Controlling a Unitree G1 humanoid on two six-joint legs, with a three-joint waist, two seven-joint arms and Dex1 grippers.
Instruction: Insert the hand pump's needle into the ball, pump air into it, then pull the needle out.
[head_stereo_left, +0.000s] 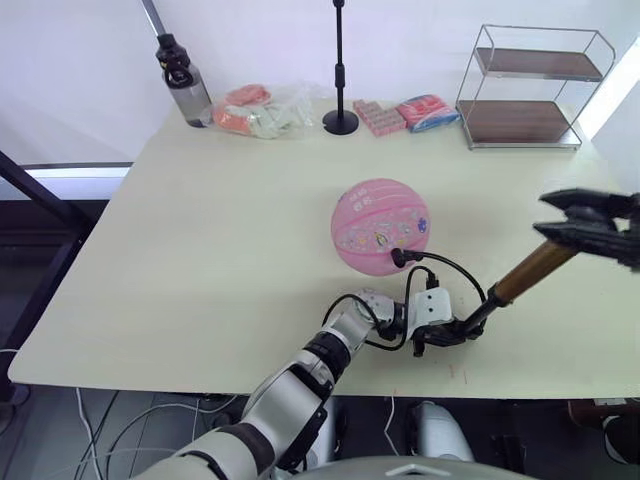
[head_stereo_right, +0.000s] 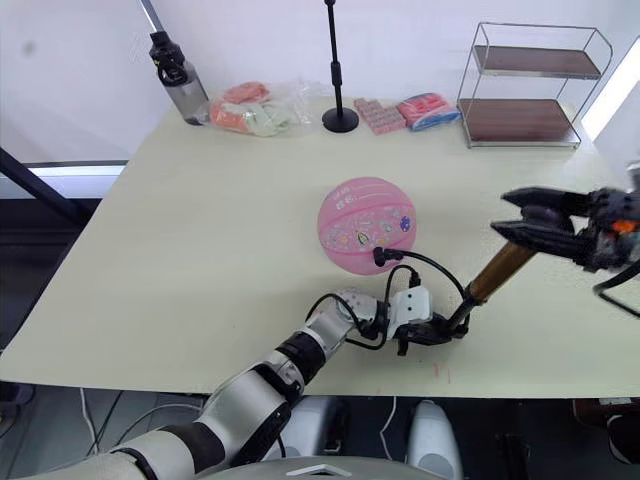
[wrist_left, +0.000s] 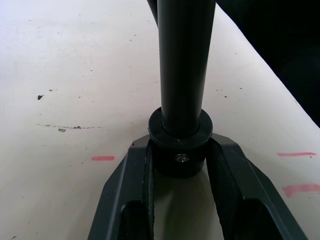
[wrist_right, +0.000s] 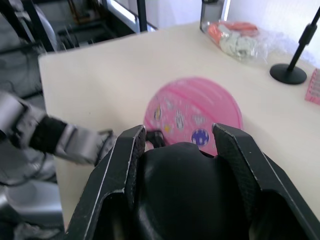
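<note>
Cream table (head_stereo_left: 200, 250) carried the ball (head_stereo_left: 380, 226) near its middle, toward the front edge. Pump's hose fitting (head_stereo_left: 401, 257) touched the ball's near side; the needle itself was hidden. My left gripper (head_stereo_left: 437, 337) clamped the pump (head_stereo_left: 520, 278) at its bottom cap, by the front edge. My right gripper (head_stereo_left: 560, 215) was closed around the black handle up top.

surface: cream table (head_stereo_left: 200, 260) | centre: pink ball (head_stereo_left: 380, 226) | top edge: water bottle (head_stereo_left: 185, 85), plastic bag (head_stereo_left: 260, 112), stand base (head_stereo_left: 341, 122), wire shelf (head_stereo_left: 530, 90)
</note>
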